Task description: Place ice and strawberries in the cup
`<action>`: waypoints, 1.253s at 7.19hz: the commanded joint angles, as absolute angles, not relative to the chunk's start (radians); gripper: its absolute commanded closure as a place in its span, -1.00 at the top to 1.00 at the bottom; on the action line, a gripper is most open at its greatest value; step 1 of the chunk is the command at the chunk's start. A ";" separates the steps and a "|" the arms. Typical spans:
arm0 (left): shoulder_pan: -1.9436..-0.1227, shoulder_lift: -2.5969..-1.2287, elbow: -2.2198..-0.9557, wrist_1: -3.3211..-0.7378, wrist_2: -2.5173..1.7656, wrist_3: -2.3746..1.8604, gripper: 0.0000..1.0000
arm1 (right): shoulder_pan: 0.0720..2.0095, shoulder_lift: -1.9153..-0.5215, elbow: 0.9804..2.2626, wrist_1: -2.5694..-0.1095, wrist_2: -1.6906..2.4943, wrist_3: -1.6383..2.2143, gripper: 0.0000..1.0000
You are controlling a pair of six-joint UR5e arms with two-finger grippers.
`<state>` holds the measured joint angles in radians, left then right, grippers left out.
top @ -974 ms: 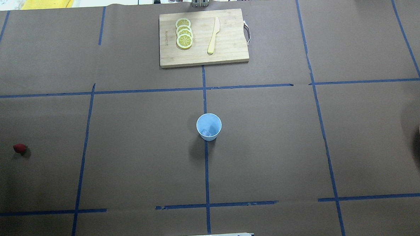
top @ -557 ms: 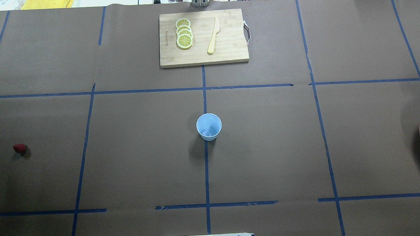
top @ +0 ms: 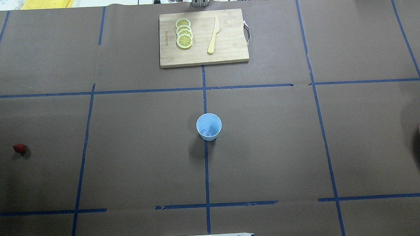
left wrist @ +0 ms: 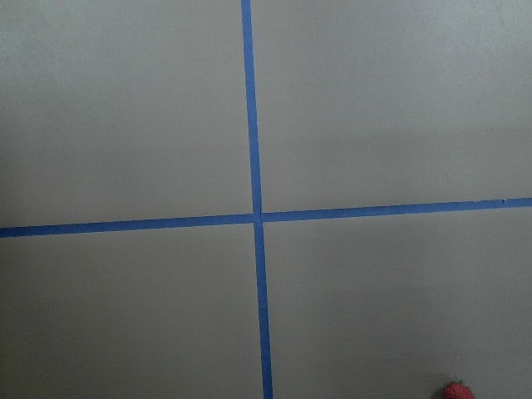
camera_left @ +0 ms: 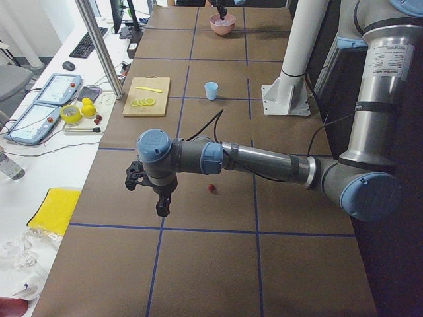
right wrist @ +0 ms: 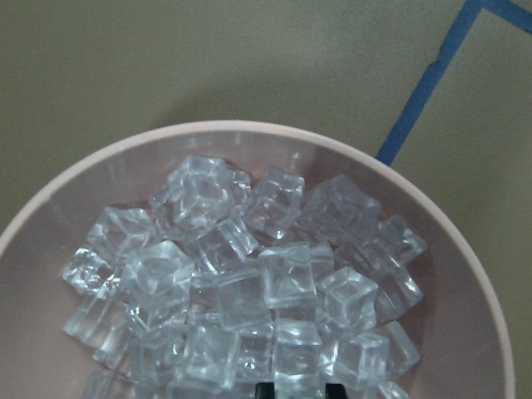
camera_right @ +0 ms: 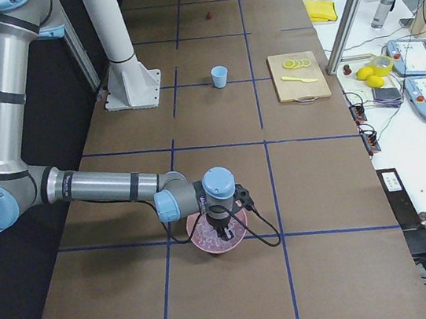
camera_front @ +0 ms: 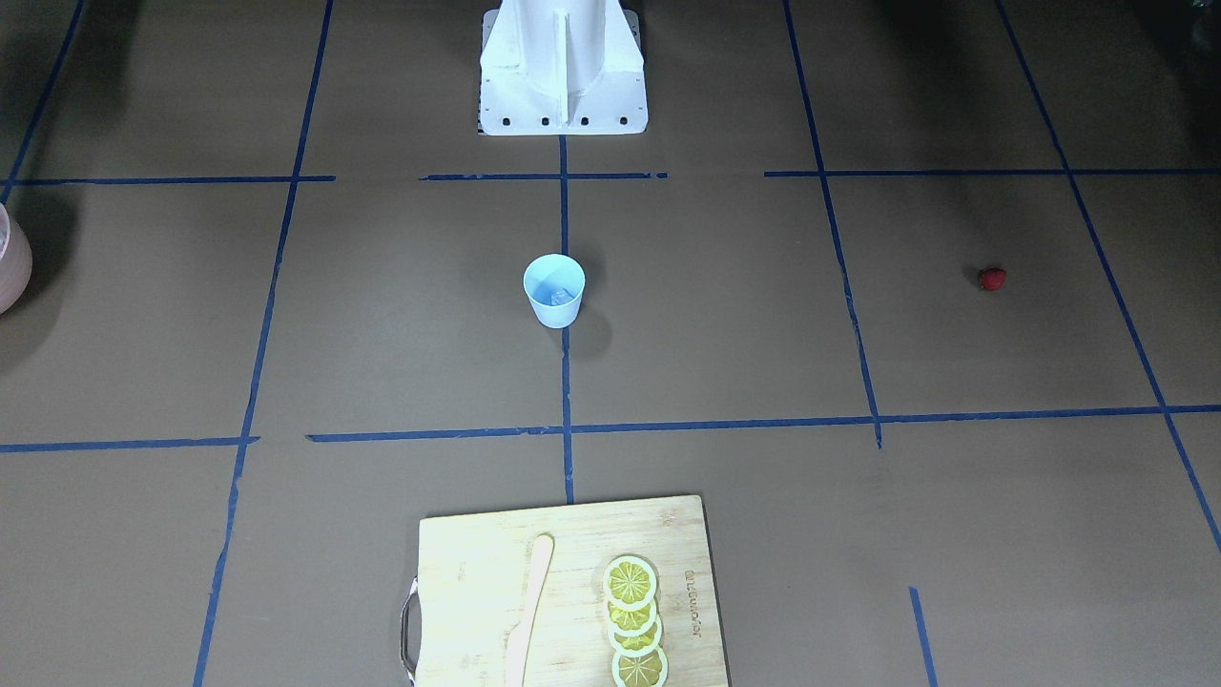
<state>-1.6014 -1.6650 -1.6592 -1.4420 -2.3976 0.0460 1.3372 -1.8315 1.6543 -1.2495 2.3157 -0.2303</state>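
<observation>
The light-blue cup (top: 209,127) stands upright at the table's middle, also in the front-facing view (camera_front: 554,291), with a piece of ice (top: 206,133) at its bottom. One red strawberry (top: 19,148) lies alone far to the left, at the bottom edge of the left wrist view (left wrist: 455,391). My left gripper (camera_left: 162,210) hangs above the table beside that berry; I cannot tell whether it is open. My right gripper (right wrist: 298,389) is down in the pink bowl (right wrist: 465,249) among the ice (right wrist: 216,249), its tips a cube's width apart around one cube.
At the table's far side lies a wooden cutting board (top: 228,53) with lemon slices (top: 184,33) and a pale knife (top: 213,35). The robot's white base (camera_front: 563,67) stands at the near edge. Blue tape lines divide the brown table cover.
</observation>
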 commanded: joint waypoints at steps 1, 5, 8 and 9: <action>-1.601 -1.664 -1.661 -1.442 -2.398 0.046 1.00 | 1.351 -1.839 1.744 -1.302 2.325 -0.232 -1.00; -1.600 -1.646 -1.663 -1.442 -2.399 0.046 1.00 | 1.397 -1.803 2.060 -1.684 2.327 -0.242 -1.00; -1.600 -1.644 -1.661 -1.442 -2.399 0.046 1.00 | 1.370 -1.472 2.072 -1.973 2.355 -0.131 -1.00; -1.600 -1.644 -1.660 -1.442 -2.399 0.046 1.00 | 1.298 -1.380 2.071 -1.982 2.355 0.008 -1.00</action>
<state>-1.5999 -1.6446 -1.6611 -1.4419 -2.3991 0.0460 1.3605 -1.5013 2.0713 -1.9340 2.3485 -0.1216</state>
